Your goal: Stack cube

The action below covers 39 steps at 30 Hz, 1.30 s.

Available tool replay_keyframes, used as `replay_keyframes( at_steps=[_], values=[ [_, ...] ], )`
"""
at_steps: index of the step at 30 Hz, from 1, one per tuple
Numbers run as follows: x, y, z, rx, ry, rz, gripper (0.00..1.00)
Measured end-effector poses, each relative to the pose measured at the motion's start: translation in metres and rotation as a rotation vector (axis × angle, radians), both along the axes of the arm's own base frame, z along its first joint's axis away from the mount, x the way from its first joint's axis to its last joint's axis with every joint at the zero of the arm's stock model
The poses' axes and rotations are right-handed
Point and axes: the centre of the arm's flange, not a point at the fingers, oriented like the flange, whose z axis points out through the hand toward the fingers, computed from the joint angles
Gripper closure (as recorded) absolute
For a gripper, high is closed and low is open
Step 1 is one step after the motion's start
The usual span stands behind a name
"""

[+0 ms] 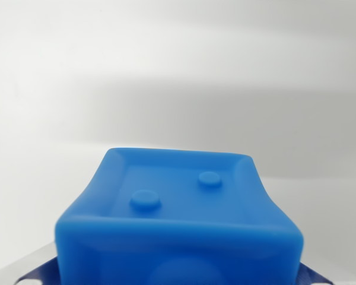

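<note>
A blue cube (pixel 178 214) fills the lower middle of the wrist view, very close to the camera. Its upper face has a raised rim and two round studs. Its side walls bow inward. Only slivers of my gripper (pixel 178 276) show: a grey and blue finger pad (pixel 38 268) at the cube's lower left and another at its lower right, both pressed against the cube's sides. The gripper looks shut on the cube. No second cube is in view.
A plain white surface (pixel 178 71), out of focus, lies behind the cube, with a soft grey shadow band across the middle. No other objects or edges show.
</note>
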Motion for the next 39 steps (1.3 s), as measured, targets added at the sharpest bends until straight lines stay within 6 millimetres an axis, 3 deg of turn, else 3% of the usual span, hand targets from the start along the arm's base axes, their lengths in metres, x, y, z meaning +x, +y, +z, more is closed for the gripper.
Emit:
replay_keyframes(
  at_steps=[6,39],
  values=[
    [-0.001,0.000,0.017,-0.001,-0.004,0.003,1.00],
    [-0.059,-0.008,0.044,-0.002,0.007,0.062,1.00]
  ],
)
